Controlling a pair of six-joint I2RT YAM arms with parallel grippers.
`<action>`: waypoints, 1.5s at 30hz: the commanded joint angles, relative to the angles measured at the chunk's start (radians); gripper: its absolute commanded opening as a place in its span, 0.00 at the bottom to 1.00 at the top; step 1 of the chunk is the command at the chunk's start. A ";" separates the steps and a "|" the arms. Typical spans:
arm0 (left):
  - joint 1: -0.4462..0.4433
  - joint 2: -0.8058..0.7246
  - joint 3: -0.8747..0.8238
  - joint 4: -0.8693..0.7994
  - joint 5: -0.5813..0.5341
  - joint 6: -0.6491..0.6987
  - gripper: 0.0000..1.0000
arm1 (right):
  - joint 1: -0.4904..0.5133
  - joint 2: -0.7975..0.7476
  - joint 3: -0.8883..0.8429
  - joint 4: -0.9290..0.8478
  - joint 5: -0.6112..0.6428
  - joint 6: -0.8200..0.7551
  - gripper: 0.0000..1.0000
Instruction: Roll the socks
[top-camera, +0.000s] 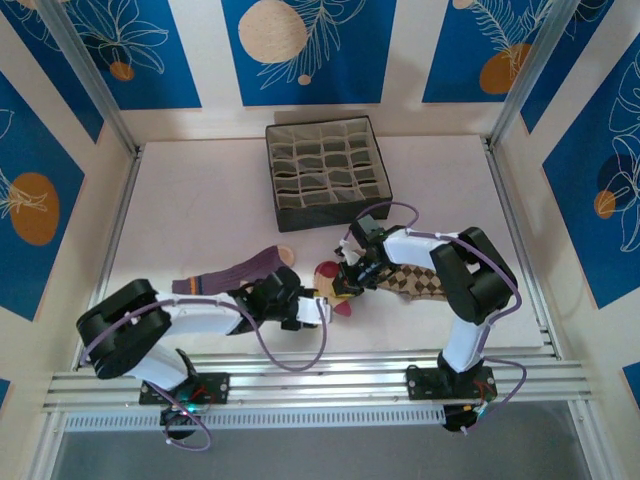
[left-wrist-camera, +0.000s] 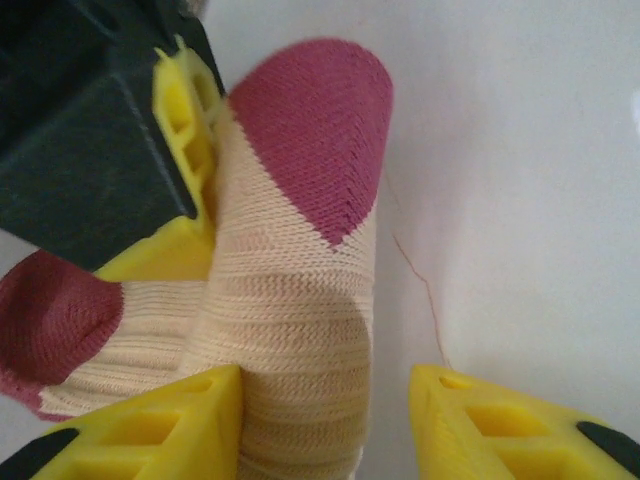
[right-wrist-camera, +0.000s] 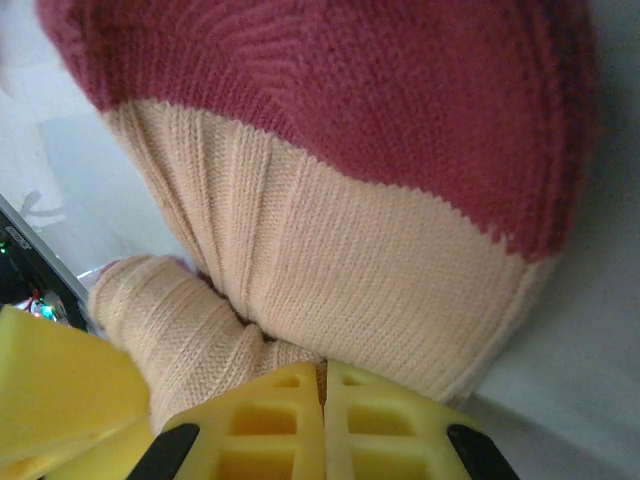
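Observation:
The beige sock (top-camera: 333, 287) with maroon toe lies bunched at the front middle of the table, between both grippers. My left gripper (left-wrist-camera: 330, 425) stands open around its beige body (left-wrist-camera: 290, 300); the left finger (left-wrist-camera: 150, 430) touches the fabric and the right finger (left-wrist-camera: 520, 425) stands apart from it. My right gripper (right-wrist-camera: 323, 420) is shut, pinching a fold of the same sock (right-wrist-camera: 350, 250) at its fingertips. The dark purple sock (top-camera: 240, 272) lies flat beside my left arm. The diamond-patterned sock (top-camera: 410, 282) lies under my right arm.
A grey fabric compartment box (top-camera: 325, 170) stands at the back middle of the table (top-camera: 200, 200). The right gripper's black body (left-wrist-camera: 90, 130) sits close against the sock, right by the left fingers. A loose thread (left-wrist-camera: 415, 270) lies on the table.

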 joint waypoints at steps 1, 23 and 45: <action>-0.021 0.057 0.030 0.029 -0.039 0.046 0.46 | 0.008 0.037 -0.003 -0.066 0.022 -0.038 0.00; 0.109 0.265 0.384 -0.579 0.389 -0.248 0.00 | -0.210 -0.284 -0.206 0.125 -0.147 -0.049 0.55; 0.237 0.531 0.632 -0.773 0.532 -0.484 0.00 | -0.137 -0.230 -0.226 0.129 -0.025 0.030 0.25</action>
